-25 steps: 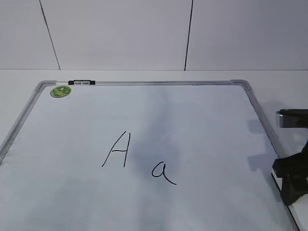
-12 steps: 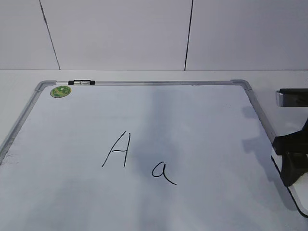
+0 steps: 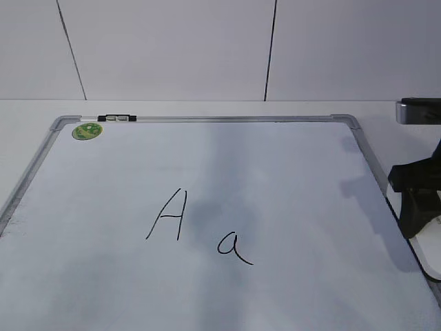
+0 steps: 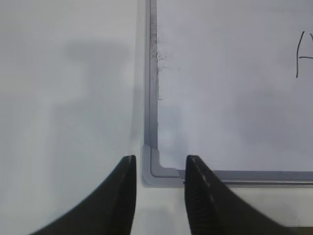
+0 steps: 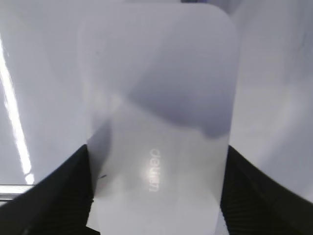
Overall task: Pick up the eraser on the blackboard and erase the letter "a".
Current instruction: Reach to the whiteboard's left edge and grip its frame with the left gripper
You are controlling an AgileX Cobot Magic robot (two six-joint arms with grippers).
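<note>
White table, blackboard (image 3: 296, 165) flat | eraser (image 5: 159, 122) at near right edge, right gripper (image 5: 156, 196) clamped across its sides | judged light, stiff, slick; hold mid-length | left gripper (image 4: 157, 169) narrowly apart, empty | "a" (image 3: 234, 248) unerased

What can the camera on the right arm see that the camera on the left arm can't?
Only the right wrist view shows the eraser, a white bar with grey lettering, filling the picture with the right gripper closed on its two sides.

Only the left wrist view shows the board's grey frame corner, part of the capital "A", and the left gripper, open and empty above that corner.

Both show the white board surface and dark gripper fingers at the bottom. Neither shows the small "a".
</note>
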